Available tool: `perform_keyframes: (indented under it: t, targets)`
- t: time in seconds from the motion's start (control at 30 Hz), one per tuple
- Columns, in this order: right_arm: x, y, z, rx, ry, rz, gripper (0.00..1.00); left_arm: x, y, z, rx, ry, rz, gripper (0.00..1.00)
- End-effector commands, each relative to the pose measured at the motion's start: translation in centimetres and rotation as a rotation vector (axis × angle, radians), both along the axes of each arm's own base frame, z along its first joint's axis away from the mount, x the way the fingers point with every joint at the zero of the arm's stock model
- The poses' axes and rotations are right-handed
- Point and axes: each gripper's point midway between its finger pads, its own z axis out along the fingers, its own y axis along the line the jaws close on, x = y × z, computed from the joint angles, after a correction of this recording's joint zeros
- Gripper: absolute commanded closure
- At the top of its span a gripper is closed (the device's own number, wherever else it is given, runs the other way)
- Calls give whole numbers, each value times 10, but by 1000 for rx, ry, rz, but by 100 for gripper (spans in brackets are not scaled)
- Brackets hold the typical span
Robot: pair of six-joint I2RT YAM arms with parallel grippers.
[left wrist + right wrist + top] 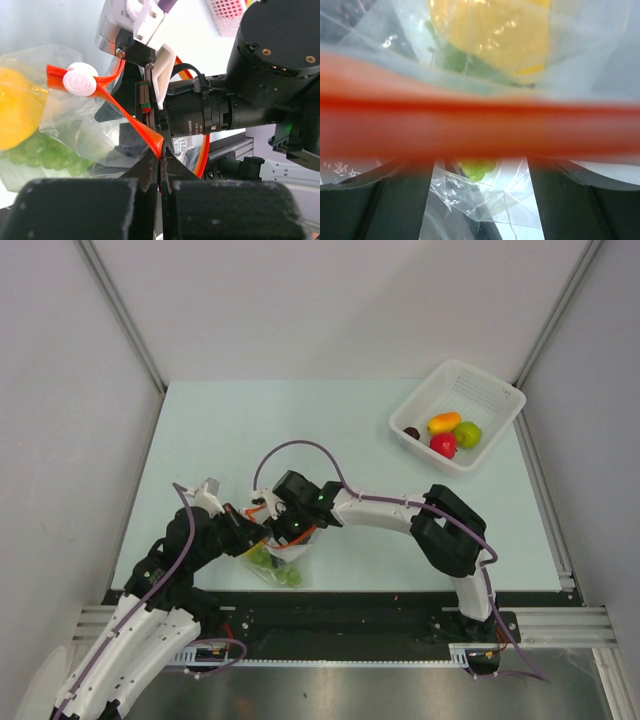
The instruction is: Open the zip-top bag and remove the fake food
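The clear zip-top bag [280, 567] hangs between my two grippers near the table's front edge. It holds a yellow fruit [15, 107] and green grapes [45, 155]. My left gripper [161, 155] is shut on the bag's orange-red zip strip [127, 117]; the white slider [80, 79] sits further along. In the top view it [257, 536] meets my right gripper [284, 532] at the bag's mouth. In the right wrist view my right gripper [480, 165] has its fingers [385, 200] wide apart. The blurred strip [480, 125] crosses over their tips, with the yellow fruit [490, 30] and grapes [476, 169] beyond.
A white mesh basket [490, 390] stands at the back right. It holds an orange-yellow oval fruit [443, 422], a red apple [443, 445], a green round fruit [467, 434] and a small dark item [411, 432]. Grey walls enclose the table.
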Motion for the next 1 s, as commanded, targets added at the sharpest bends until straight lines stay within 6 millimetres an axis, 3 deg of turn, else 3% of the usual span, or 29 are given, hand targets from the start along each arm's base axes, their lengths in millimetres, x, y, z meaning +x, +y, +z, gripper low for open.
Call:
perform_keyframes:
  t: [0.0,0.07,0.23,0.43,0.5,0.7,0.97]
  targets:
    - [6,-3,28,71,-6,7,22,7,-1,21,21,-75,-25,100]
    - [6,-3,23,66,10,4,24,6,-4,20,24,-77,-44,100]
    - [3,7,20,103,51,6,43,3,-8,19,29,-80,-85,100]
    - [24,1,32,115,-7,-40,48,1,-5,18,54,-76,-92,100]
    - [16,5,32,117,-11,-23,53,1,-10,22,26,-87,-113,100]
    - [-12,25,1,75,-16,5,53,0,-22,22,-35,-77,-144,100]
    - [-8,30,-29,24,-76,-21,43,-3,-21,16,-38,-64,-145,100]
